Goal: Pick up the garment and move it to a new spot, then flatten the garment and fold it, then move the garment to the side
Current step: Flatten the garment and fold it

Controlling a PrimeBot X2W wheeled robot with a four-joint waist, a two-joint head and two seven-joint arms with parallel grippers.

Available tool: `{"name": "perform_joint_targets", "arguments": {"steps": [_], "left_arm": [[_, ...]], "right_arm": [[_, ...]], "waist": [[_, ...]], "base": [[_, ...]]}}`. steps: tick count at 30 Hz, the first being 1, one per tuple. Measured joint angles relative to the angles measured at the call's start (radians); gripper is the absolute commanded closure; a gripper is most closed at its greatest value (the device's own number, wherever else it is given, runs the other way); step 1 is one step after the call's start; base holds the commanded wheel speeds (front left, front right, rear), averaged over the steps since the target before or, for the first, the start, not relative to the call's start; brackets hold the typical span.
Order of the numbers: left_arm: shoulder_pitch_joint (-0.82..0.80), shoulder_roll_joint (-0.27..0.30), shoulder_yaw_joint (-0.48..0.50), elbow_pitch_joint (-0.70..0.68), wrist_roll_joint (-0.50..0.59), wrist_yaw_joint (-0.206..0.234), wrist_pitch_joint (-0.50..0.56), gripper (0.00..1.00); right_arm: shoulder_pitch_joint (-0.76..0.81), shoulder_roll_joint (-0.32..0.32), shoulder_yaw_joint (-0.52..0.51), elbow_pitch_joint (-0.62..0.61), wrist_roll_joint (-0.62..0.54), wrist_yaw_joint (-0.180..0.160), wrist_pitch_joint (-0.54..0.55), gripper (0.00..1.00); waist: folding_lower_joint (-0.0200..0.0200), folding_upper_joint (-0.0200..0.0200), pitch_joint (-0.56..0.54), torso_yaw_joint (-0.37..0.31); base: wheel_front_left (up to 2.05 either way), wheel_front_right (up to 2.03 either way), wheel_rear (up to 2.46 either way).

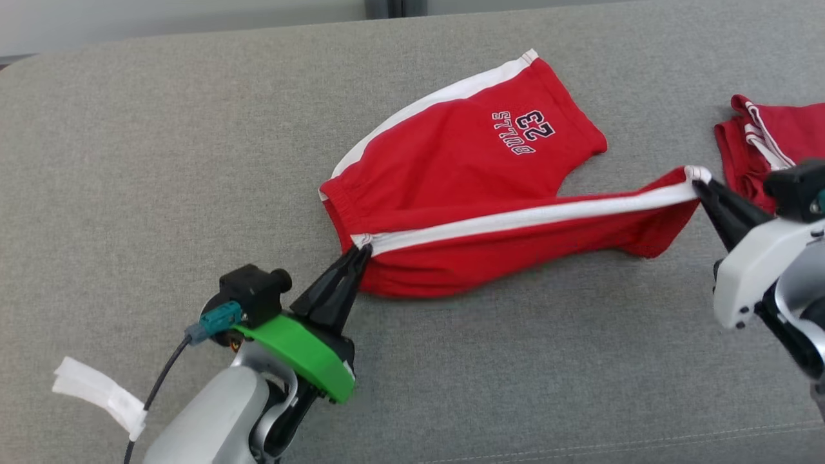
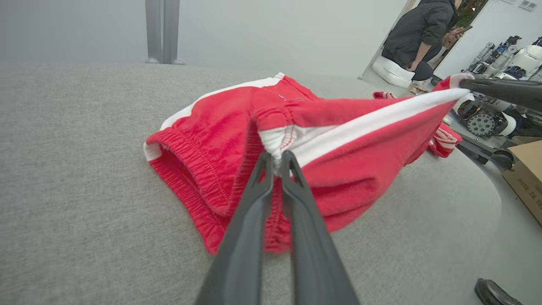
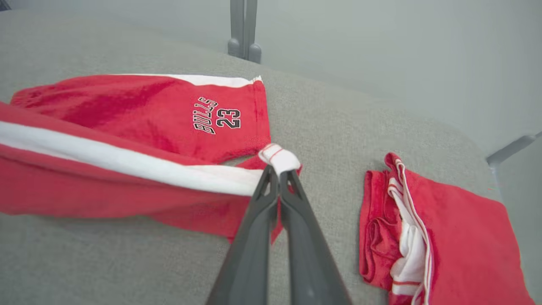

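The garment is a pair of red shorts with white side stripes and "BULLS 23" print, lying on the grey cushion. Its near leg is lifted and stretched between my two grippers. My left gripper is shut on the waistband end of the white stripe, seen close up in the left wrist view on the garment with the left gripper pinching the seam. My right gripper is shut on the hem end; the right wrist view has that gripper clamped on the white hem of the garment.
A second red garment, folded, lies at the right edge of the grey cushion, close behind my right gripper; it also appears as the folded red garment. A person sits beyond the cushion, and a cardboard box stands on the floor.
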Motion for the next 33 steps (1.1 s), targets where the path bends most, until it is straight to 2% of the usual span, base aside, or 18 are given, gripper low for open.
{"name": "perform_joint_targets", "arguments": {"steps": [5,13,19,28,29,30,31,33], "left_arm": [[-0.101,-0.047,0.021,0.080,-0.003,0.001,-0.002,1.00],[-0.248,-0.122,0.058,0.205,-0.007,0.029,-0.026,1.00],[-0.309,-0.171,0.088,0.287,-0.014,0.049,-0.050,1.00],[-0.362,-0.216,0.111,0.366,-0.027,0.053,-0.072,0.99],[-0.367,-0.221,0.111,0.373,-0.027,0.053,-0.073,0.91],[-0.371,-0.224,0.110,0.378,-0.028,0.052,-0.074,0.42],[-0.375,-0.226,0.109,0.382,-0.028,0.049,-0.077,0.00],[-0.381,-0.230,0.108,0.393,-0.030,0.044,-0.079,0.00]], "right_arm": [[-0.201,-0.022,0.087,0.154,0.017,0.000,-0.066,1.00],[-0.491,-0.025,0.239,0.409,0.030,0.000,-0.139,1.00],[-0.636,0.002,0.288,0.560,0.038,0.000,-0.206,1.00],[-0.777,0.045,0.353,0.736,0.058,0.000,-0.257,1.00],[-0.787,0.049,0.359,0.753,0.059,0.000,-0.263,0.67],[-0.797,0.053,0.364,0.770,0.061,0.000,-0.271,0.00],[-0.805,0.057,0.367,0.788,0.064,0.000,-0.277,0.00],[-0.816,0.064,0.374,0.812,0.066,0.000,-0.296,0.00]], "waist": [[0.0000,0.0000,0.044,0.013],[0.0000,0.0000,0.132,0.041],[0.0000,0.0000,0.188,0.073],[0.0000,0.0000,0.239,0.118],[0.0000,0.0000,0.242,0.122],[0.0000,0.0000,0.246,0.126],[0.0000,0.0000,0.249,0.130],[0.0000,0.0000,0.252,0.136]], "base": [[0.00,0.00,0.00],[0.00,0.00,0.00],[0.00,0.00,0.00],[0.00,0.00,0.00],[0.00,0.00,0.00],[0.00,0.00,0.00],[0.00,0.00,0.00],[0.00,0.00,0.00]]}}
